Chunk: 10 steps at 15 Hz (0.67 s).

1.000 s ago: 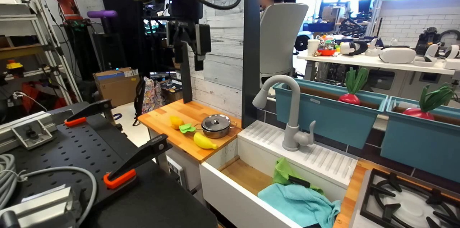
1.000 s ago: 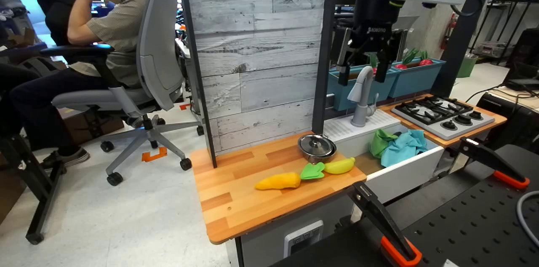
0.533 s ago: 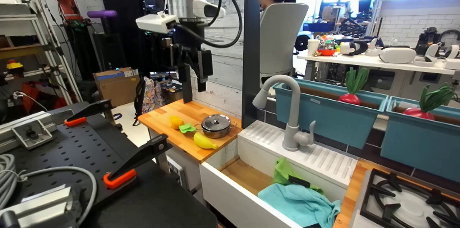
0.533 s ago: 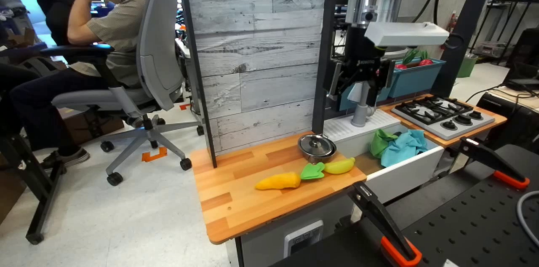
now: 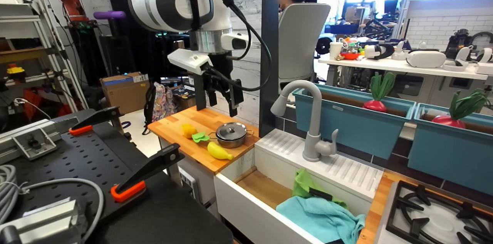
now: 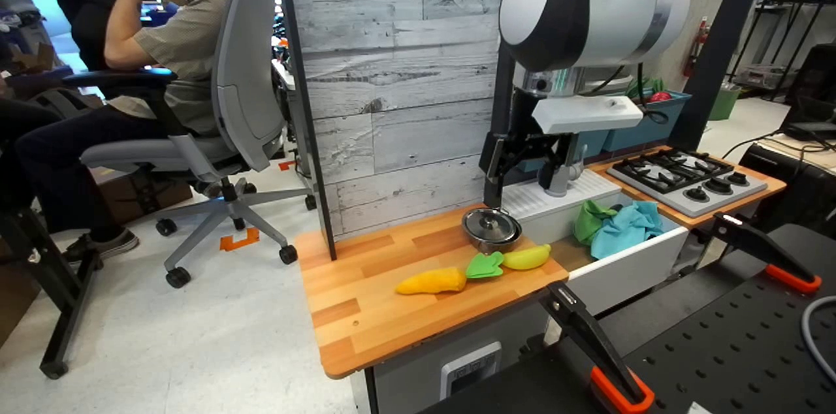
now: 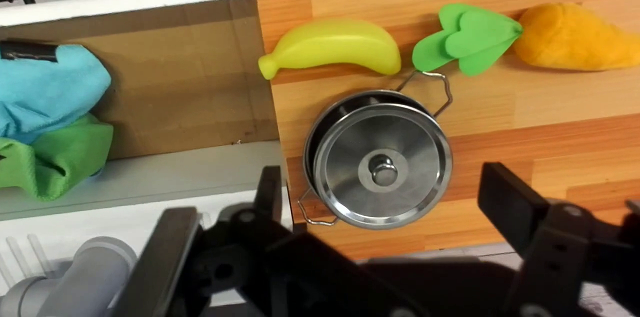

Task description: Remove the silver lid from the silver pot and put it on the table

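Observation:
The silver lid (image 7: pixel 345 157), a shiny disc with a knob, lies on the silver pot (image 7: pixel 311 147). In the wrist view a dark crescent of the pot's inside shows at the lid's upper left. Lid (image 5: pixel 231 131) (image 6: pixel 490 226) and pot (image 5: pixel 231 143) (image 6: pixel 499 247) show in both exterior views, at the back of the wooden table (image 5: pixel 208 115) (image 6: pixel 339 316) near the sink. My gripper (image 5: pixel 223 106) (image 6: pixel 519 187) is open and empty, above the pot and apart from it. In the wrist view the fingers (image 7: pixel 382 182) stand either side of the lid.
A yellow banana (image 7: pixel 340 47) and an orange carrot (image 7: pixel 575 39) with green leaves (image 7: pixel 470 39) lie beside the pot. The white sink (image 5: pixel 265 209) with towels and the grey faucet (image 5: pixel 316 121) adjoin the table. A plank wall (image 6: pixel 405 94) and dark post (image 5: pixel 269 51) stand behind.
The arm has come down from high up and moved nearer to the pot, and the gripper has turned somewhat. The fingers stay open. The lid, pot and toys have not moved.

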Motion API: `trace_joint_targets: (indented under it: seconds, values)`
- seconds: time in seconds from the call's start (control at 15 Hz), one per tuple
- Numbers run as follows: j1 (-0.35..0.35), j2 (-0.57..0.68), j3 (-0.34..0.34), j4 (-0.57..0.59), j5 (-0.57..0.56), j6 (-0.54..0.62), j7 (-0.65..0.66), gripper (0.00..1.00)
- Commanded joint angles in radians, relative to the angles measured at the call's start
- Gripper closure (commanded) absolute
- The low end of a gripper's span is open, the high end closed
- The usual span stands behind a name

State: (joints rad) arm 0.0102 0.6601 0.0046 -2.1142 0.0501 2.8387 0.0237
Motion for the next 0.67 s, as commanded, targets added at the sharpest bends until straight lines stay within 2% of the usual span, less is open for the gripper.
trace_joint_targets:
  seconds: [0.0,0.6]
  values:
    - [-0.007,0.112,0.013,0.111,0.004,0.047,0.004,0.0]
    - [-0.031,0.264,0.056,0.289,0.006,0.007,-0.022,0.0]
